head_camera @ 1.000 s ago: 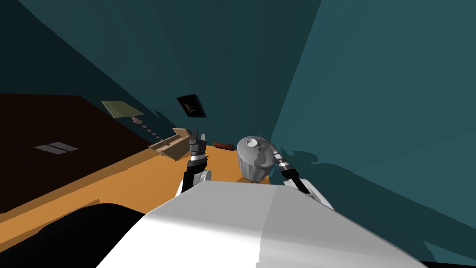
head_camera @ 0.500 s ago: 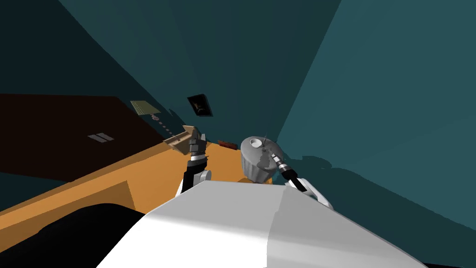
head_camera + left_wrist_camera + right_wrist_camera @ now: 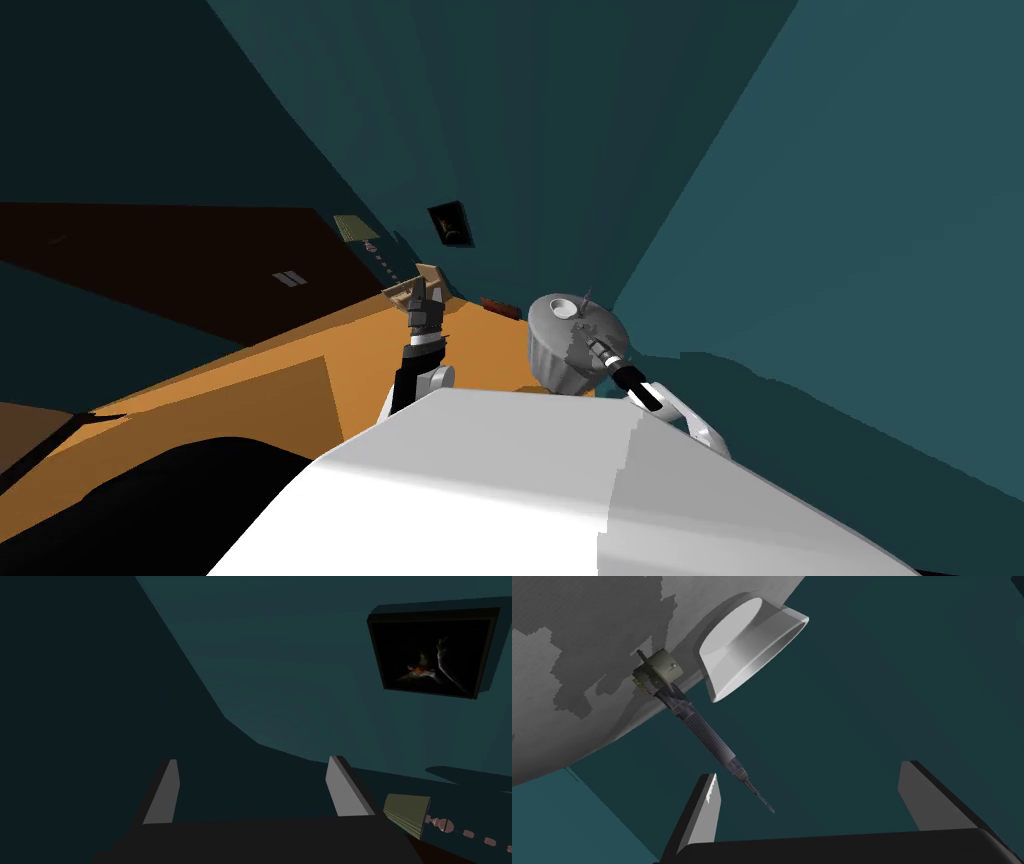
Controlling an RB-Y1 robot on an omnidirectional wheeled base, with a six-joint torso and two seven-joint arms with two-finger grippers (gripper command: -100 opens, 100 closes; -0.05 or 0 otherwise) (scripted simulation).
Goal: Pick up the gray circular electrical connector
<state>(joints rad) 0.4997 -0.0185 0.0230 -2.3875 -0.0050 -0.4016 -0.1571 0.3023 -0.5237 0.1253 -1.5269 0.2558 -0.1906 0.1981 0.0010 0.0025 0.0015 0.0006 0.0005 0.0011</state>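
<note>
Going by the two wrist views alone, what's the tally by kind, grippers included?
grippers: 2, the left gripper and the right gripper, both with fingers open
framed picture: 1
lamp: 1
connector: 1
big grey round body: 1
white bowl: 1
total: 7

The left forearm stands nearly upright, a white band just below the dark wrist, and the left pincer (image 3: pixel 252 793) above it points up with its two fingers spread apart. The right forearm stretches forward and inward; the right pincer (image 3: pixel 817 806) at its end gapes wide as well, seemingly angled a little upward.
</note>
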